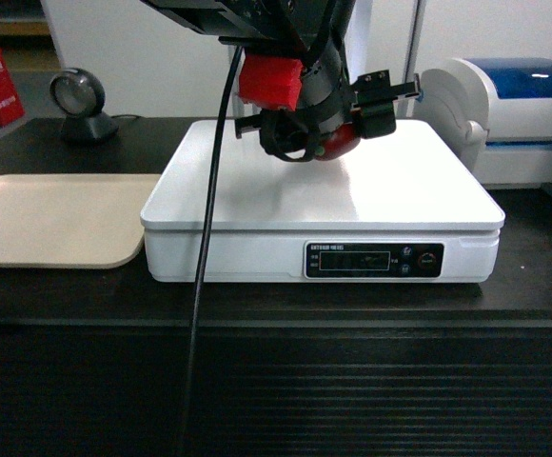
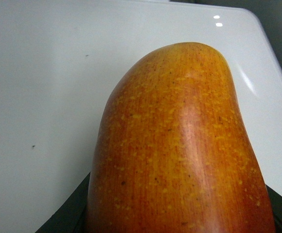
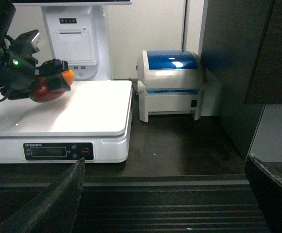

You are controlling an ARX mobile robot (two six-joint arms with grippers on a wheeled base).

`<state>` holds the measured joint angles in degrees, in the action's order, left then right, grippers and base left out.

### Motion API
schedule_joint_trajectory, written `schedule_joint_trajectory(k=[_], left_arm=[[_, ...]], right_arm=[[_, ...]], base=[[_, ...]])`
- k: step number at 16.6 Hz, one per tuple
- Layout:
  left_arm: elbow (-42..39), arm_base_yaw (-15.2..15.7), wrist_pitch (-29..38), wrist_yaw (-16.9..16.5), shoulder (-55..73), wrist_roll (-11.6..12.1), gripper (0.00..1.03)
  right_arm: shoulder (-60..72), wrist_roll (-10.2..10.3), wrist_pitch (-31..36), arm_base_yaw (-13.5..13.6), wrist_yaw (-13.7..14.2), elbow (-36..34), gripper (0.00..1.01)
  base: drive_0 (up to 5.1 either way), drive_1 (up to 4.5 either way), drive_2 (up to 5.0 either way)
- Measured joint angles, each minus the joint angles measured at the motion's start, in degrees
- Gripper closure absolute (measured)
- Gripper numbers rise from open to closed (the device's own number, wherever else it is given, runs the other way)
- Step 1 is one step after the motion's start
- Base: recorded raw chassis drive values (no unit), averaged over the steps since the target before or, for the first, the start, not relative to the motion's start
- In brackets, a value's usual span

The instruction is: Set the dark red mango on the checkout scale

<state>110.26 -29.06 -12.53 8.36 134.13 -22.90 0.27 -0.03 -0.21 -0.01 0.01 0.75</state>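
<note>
The left gripper (image 1: 338, 119) is closed on the mango (image 1: 341, 143) and holds it over the rear middle of the scale (image 1: 390, 190). Whether the fruit touches the white top cannot be told. Its long axis runs out ahead of the jaws. The skin is glossy, deep red shading to orange-yellow at the far end. The right gripper (image 3: 165, 194) stands wide open and empty at the counter's (image 1: 542, 276) front edge, well apart. A printer (image 1: 514, 114) stands just beside the scale.
</note>
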Motion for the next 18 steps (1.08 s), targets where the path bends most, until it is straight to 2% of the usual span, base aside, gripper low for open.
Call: schedule_joint_trajectory(k=[1, 3, 8, 9, 10, 11, 13, 15, 18], left_arm=[[2.21, 0.00, -1.66, 1.49, 1.31, -0.94, 0.43], [4.83, 0.02, -3.76, 2.21, 2.95, -2.36, 0.43], [6.05, 0.00, -4.39, 2.58, 4.22, -3.02, 0.43], [6.08, -0.37, -4.24, 3.15, 4.50, -3.65, 0.27], [5.49, -0.55, -3.54, 3.06, 4.50, -3.43, 0.03], [4.85, -0.63, -2.47, 2.82, 4.48, -2.95, 0.06], [2.54, -0.87, 0.55, 2.40, 3.65, -1.46, 0.05], [-0.92, -1.44, 5.01, 2.38, 1.62, 2.19, 0.05], [-4.96, -2.43, 11.26, 2.32, -3.50, 9.44, 0.05]], right_arm=[[-0.02, 0.00, 0.02, 0.00, 0.00, 0.00, 0.03], [-0.02, 0.00, 0.00, 0.00, 0.00, 0.00, 0.03], [-0.02, 0.00, 0.00, 0.00, 0.00, 0.00, 0.03], [0.00, 0.00, 0.02, 0.00, 0.00, 0.00, 0.03], [0.00, 0.00, 0.00, 0.00, 0.00, 0.00, 0.03], [0.00, 0.00, 0.00, 0.00, -0.02, 0.00, 0.03], [-0.02, 0.00, 0.02, 0.00, 0.00, 0.00, 0.03], [0.00, 0.00, 0.00, 0.00, 0.00, 0.00, 0.03], [0.00, 0.00, 0.02, 0.00, 0.00, 0.00, 0.03]], base=[[0.0, 0.00, 0.0], [0.0, 0.00, 0.0], [0.0, 0.00, 0.0], [0.0, 0.00, 0.0], [0.0, 0.00, 0.0], [0.0, 0.00, 0.0], [0.0, 0.00, 0.0], [0.0, 0.00, 0.0], [0.0, 0.00, 0.0]])
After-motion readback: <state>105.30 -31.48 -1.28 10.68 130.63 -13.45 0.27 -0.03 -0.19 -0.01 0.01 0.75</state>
